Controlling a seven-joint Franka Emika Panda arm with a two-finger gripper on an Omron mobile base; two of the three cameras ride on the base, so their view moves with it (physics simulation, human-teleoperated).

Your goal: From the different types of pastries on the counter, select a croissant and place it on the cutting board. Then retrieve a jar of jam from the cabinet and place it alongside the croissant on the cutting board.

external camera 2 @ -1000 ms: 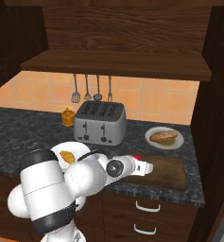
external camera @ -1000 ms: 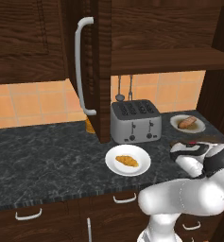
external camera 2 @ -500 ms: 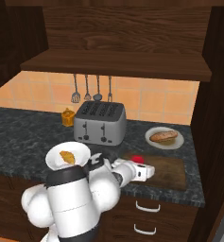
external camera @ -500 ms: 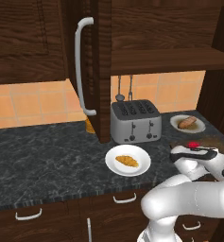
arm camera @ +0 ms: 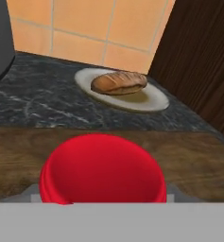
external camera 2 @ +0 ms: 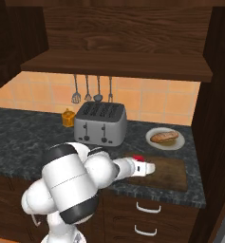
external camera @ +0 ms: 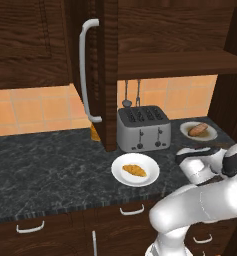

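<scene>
Jar of jam over cutting board

Orange tiled backsplash beneath a dark wooden shelf.

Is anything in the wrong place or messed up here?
Yes: the croissant sits on its white plate, not on the cutting board, though the jar of jam is already at the board. Nothing looks spilled or broken.
</scene>
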